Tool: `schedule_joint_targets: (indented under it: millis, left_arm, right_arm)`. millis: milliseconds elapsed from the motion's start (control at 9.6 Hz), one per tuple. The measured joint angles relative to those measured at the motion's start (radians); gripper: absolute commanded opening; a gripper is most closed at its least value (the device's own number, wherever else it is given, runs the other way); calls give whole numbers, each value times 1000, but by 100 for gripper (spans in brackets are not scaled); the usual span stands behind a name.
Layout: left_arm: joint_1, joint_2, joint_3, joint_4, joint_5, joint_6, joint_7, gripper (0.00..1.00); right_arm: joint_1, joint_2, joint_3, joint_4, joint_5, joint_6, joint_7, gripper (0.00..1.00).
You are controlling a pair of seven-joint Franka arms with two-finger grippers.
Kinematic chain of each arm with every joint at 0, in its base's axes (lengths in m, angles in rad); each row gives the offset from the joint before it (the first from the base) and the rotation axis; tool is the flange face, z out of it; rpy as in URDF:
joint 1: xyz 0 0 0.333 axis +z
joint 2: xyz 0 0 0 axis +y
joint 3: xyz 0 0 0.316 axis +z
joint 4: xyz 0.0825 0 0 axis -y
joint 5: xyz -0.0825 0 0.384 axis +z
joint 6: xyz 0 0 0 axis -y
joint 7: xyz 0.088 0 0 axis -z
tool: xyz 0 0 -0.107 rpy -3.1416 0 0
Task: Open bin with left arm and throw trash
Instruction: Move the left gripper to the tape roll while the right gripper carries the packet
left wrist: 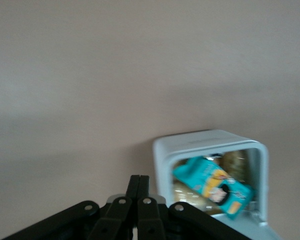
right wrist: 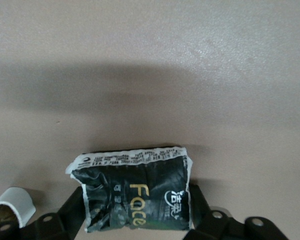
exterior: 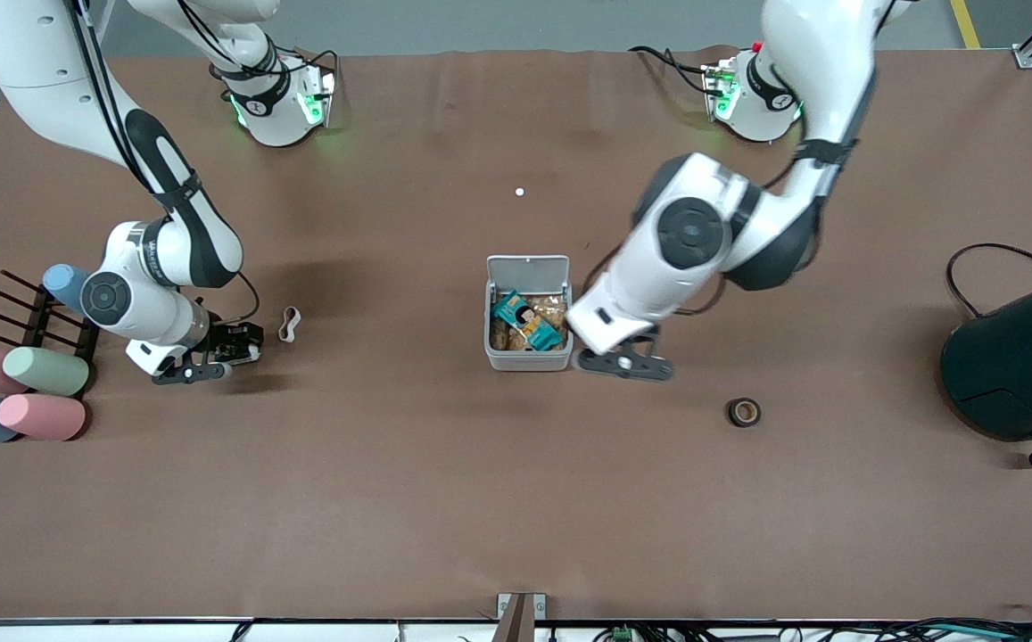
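Bin (exterior: 528, 357) at table centre, lid up, teal snack wrapper (exterior: 526, 321) inside. Left gripper (exterior: 624, 363) just beside bin on the left arm's side, fingers (left wrist: 138, 192) pressed together, holding nothing. Right gripper (exterior: 205, 361) low near the cup rack (exterior: 29, 312), jaws spread around the black wrapper (right wrist: 137, 196). Rubber band (exterior: 290, 324) lies on table close by. Tape roll (exterior: 744, 412) lies nearer front camera than left gripper.

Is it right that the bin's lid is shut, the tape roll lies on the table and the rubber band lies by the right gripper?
No. The bin has its lid open, as the front view shows. The tape roll lies on the table and the rubber band lies by the right gripper.
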Motion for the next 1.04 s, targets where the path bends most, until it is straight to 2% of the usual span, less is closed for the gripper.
schedule_joint_targets:
  millis: [104,208,417,625,833,1042]
  left_arm:
    - [60,7,4,-11,0,-2,124,57]
    - [127,26,5,-20,0,-2,246,100]
    - [225,79,5,-26,80,-2,417,100]
    - [269,131,4,-29,178,5,473,100]
    - [276,168,5,-35,234,29,475,100]
    - [290,195,4,-87,251,130,476,100]
  right_arm:
    - [0,-3,-1,2,1,-2,2,10]
    - [0,-8,-1,4,1,-8,8,8]
    - [2,-18,3,54,41,-99,23,8]
    - [22,-44,13,215,165,-286,78,8]
    - [110,-71,25,378,195,-396,322,8]
    - [285,-71,33,467,202,-399,640,8]
